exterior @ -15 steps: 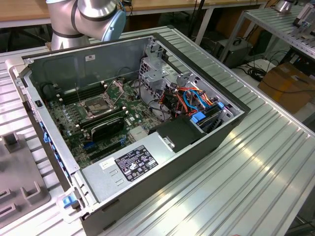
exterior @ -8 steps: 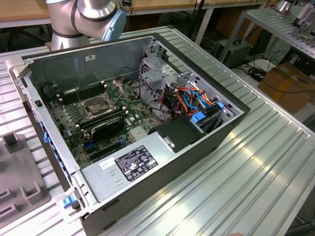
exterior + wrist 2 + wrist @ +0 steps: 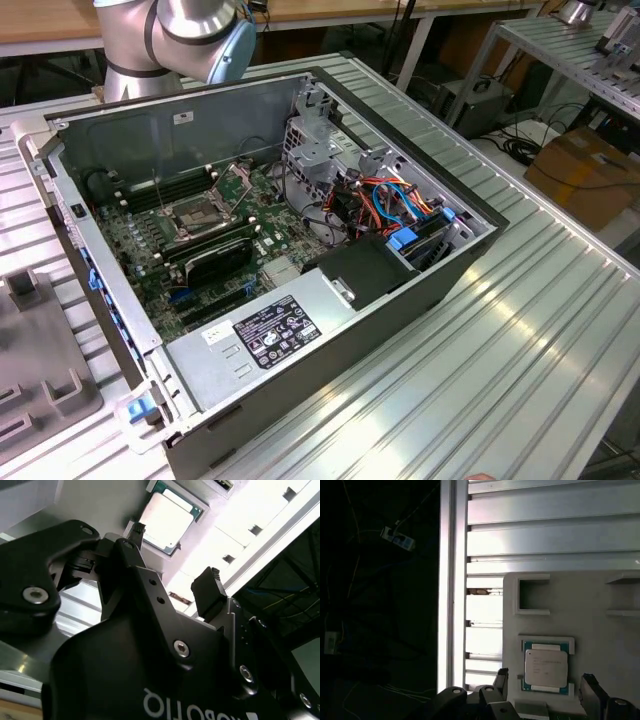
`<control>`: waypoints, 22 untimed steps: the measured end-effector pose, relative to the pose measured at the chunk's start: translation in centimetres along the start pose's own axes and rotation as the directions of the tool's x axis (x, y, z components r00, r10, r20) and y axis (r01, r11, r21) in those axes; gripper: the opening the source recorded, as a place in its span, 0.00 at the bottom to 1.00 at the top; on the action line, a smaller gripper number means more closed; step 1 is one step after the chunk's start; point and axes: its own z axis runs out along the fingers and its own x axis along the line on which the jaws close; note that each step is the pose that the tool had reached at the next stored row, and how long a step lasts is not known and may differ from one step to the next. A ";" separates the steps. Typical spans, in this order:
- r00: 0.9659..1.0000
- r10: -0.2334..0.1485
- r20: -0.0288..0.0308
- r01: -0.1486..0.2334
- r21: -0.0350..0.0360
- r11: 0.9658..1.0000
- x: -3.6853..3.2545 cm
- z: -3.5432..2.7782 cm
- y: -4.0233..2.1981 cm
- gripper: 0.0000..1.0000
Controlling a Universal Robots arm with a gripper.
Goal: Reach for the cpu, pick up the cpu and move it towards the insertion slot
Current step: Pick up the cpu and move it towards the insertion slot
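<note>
Matte black end effector (image 3: 172, 560), jaws wide apart and empty, over the flat, square, silver-faced cpu (image 3: 546, 667)

Exterior view angled down into computer case (image 3: 420, 305), both wrist views close, sharing cpu (image 3: 546, 668) (image 3: 167, 520)

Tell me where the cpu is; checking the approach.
In the first wrist view, the cpu lies recessed in the grey holder, ahead of the open gripper.

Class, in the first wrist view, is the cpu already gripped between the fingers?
No, the cpu lies flat in its grey holder, with the open fingers standing clear on either side.
</note>
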 end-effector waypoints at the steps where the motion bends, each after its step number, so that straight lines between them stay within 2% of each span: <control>1: 1.000 0.000 0.000 0.000 0.000 1.000 -0.07 0.45 -0.02 0.66; 4: 1.000 0.000 0.000 0.000 0.000 1.000 -0.08 1.75 -0.05 0.66; 15: 1.000 0.000 -0.001 0.000 0.000 1.000 -0.32 4.81 -0.13 0.66; 22: 1.000 0.000 -0.002 0.000 0.000 1.000 -0.46 5.48 -0.14 0.66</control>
